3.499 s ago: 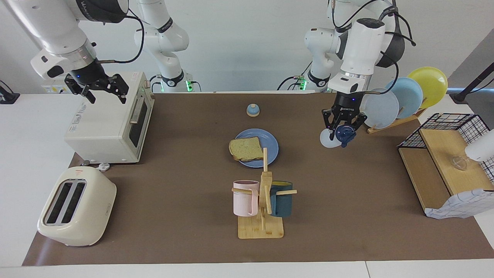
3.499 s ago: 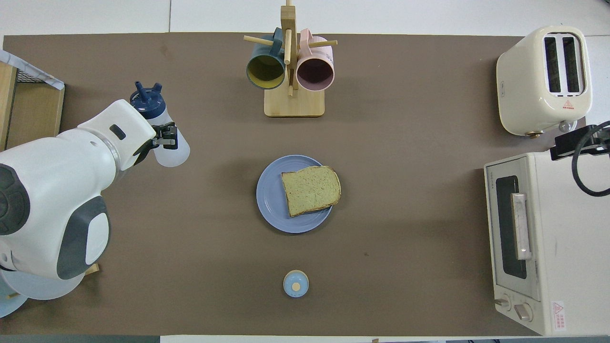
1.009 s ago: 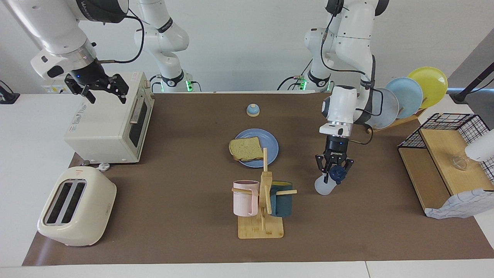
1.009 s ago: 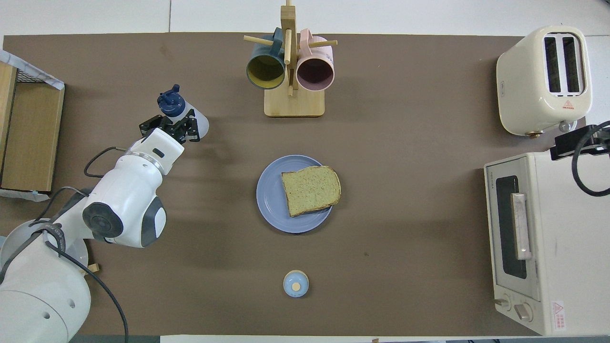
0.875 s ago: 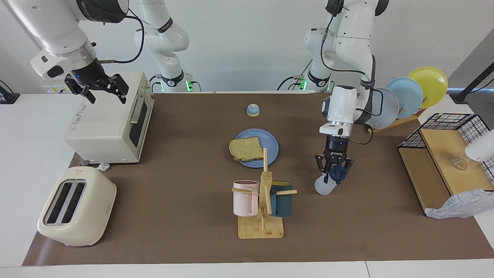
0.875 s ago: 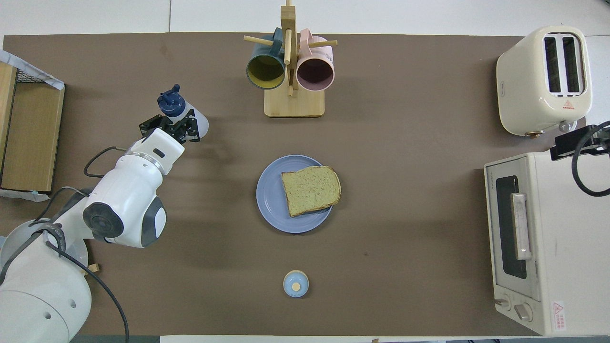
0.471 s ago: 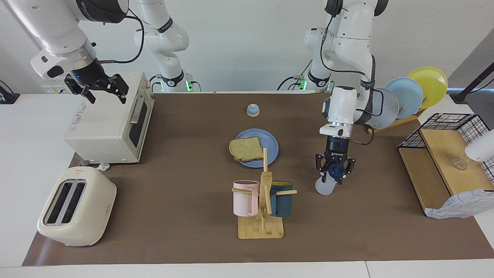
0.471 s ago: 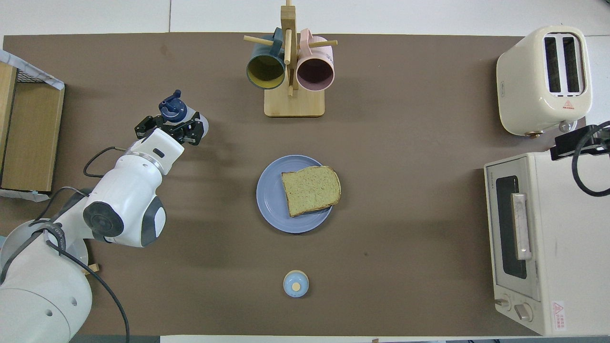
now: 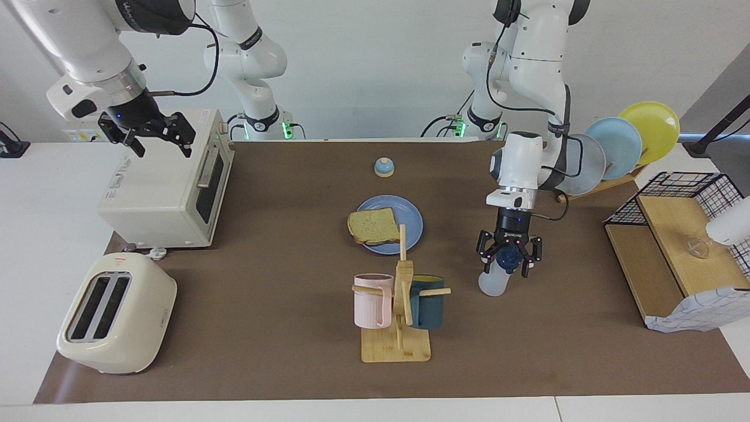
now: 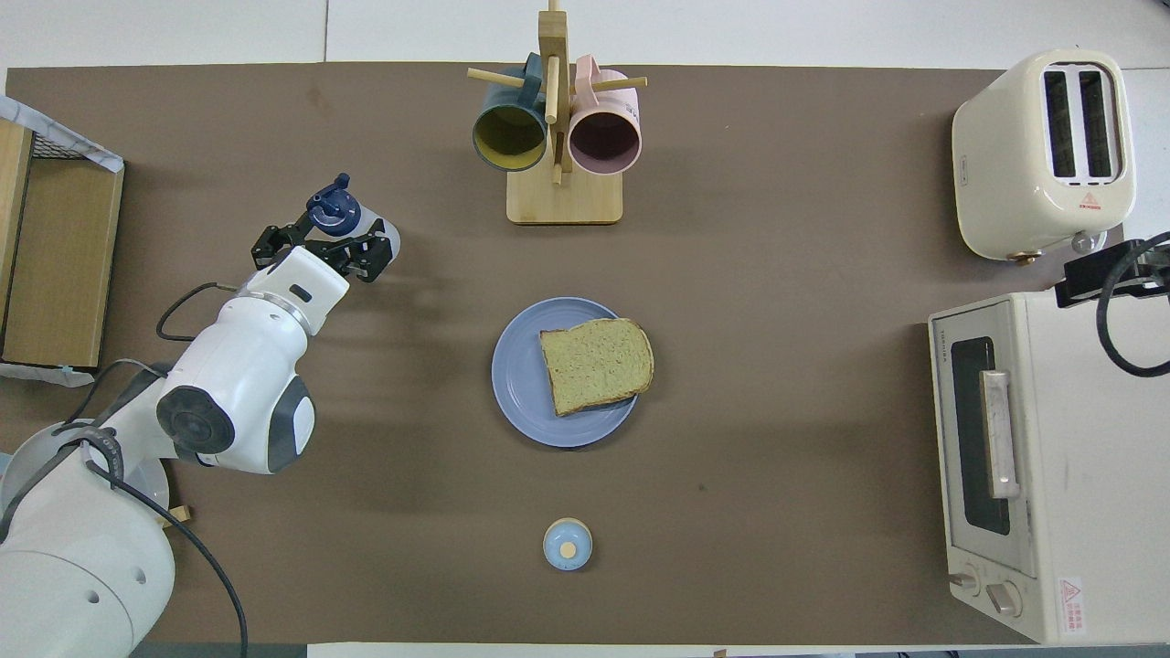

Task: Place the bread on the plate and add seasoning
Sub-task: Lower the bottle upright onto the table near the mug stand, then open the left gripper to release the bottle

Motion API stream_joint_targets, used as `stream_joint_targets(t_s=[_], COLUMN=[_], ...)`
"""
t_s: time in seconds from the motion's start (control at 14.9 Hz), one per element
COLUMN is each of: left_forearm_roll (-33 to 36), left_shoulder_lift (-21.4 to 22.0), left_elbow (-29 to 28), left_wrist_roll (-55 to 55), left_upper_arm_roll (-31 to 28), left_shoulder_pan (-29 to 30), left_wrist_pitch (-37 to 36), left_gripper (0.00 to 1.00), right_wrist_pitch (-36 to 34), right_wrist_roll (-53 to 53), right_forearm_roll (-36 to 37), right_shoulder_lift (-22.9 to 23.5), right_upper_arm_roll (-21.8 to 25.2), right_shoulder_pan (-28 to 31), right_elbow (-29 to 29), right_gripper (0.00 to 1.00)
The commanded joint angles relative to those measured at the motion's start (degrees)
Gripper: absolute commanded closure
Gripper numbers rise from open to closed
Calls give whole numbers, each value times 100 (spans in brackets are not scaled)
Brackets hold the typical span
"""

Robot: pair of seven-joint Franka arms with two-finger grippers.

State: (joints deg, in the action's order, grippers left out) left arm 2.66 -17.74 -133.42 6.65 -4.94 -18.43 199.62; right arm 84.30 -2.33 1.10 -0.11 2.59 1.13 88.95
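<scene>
The bread point(image 9: 372, 225) lies on the blue plate point(image 9: 412, 223) in the middle of the table, overhanging its rim toward the right arm's end; both also show in the overhead view, the bread point(image 10: 596, 364) and the plate point(image 10: 516, 375). The seasoning bottle point(image 9: 492, 283) stands on the brown mat beside the mug rack, toward the left arm's end, navy cap up point(image 10: 331, 207). My left gripper point(image 9: 507, 268) is open, its fingers spread on either side of the bottle's cap. My right gripper point(image 9: 163, 146) is open and empty, waiting over the toaster oven.
A wooden mug rack point(image 9: 398, 305) with a pink and a dark blue mug stands farther from the robots than the plate. A blue-topped bell point(image 9: 384, 168) is nearer. A toaster oven point(image 9: 164, 187), a toaster point(image 9: 114, 319), upright plates point(image 9: 615, 146) and a wire basket shelf point(image 9: 674, 246) line the table's ends.
My left arm carried the bottle down from over the dish rack's side and set it on the mat. In the last half second its fingers spread open off the bottle. The right arm stayed still.
</scene>
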Motion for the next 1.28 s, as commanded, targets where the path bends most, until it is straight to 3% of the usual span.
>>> stream_joint_targets(t_s=[0.0, 0.74, 1.21], left_forearm_roll=[24, 24, 33], left_shoulder_lift=[25, 464, 1772], left_elbow=[-139, -825, -896], left_wrist_roll=[-15, -32, -401], left_upper_arm_roll=[-51, -42, -42], left_shoulder_pan=[-20, -46, -20], left_wrist_pitch=[78, -141, -2240], left_gripper=[0, 0, 0], right_wrist_pitch=[86, 86, 86], right_wrist_roll=[-66, -66, -66], right_forearm_roll=[-5, -5, -5], right_shoulder_lift=[-138, -138, -138], right_upper_arm_roll=[-13, -13, -13], right_shoulder_pan=[46, 46, 46], right_elbow=[175, 175, 175], right_gripper=[0, 0, 0])
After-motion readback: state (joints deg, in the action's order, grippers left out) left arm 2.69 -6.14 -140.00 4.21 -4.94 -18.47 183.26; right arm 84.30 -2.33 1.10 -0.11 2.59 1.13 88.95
